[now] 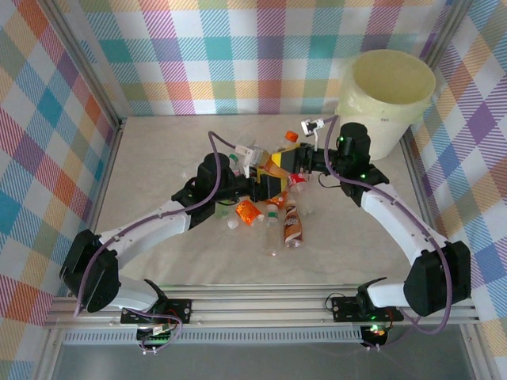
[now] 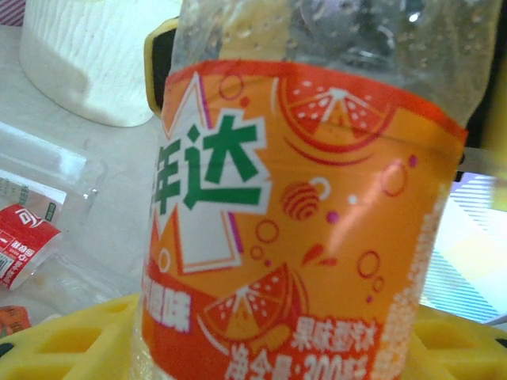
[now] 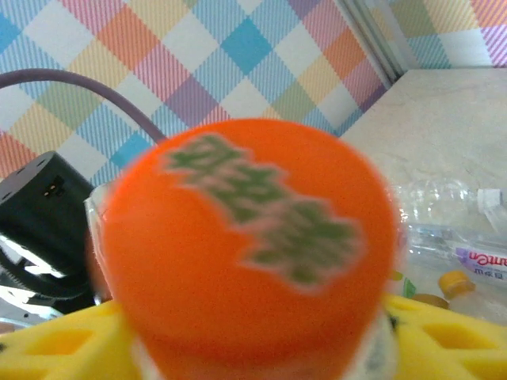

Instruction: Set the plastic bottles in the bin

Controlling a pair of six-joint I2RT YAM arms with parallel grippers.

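An orange-labelled plastic bottle (image 1: 277, 164) with an orange cap (image 1: 291, 136) hangs over the middle of the table between both arms. My left gripper (image 1: 267, 180) is shut on its labelled body (image 2: 301, 222), yellow fingers (image 2: 63, 336) at either side. My right gripper (image 1: 295, 162) is closing on the neck end, so the cap (image 3: 245, 245) sits right before that camera. More bottles lie below: an orange one (image 1: 248, 211), a brown one (image 1: 294, 224) and a clear one (image 1: 272, 237). The cream bin (image 1: 386, 99) stands at the far right corner.
Clear bottles (image 3: 444, 198) and a labelled one (image 3: 475, 257) lie behind the held bottle. A red-labelled bottle (image 2: 24, 241) rests on the table near the middle. The bin's ribbed wall (image 2: 87, 63) rises beyond. Checked walls enclose the table.
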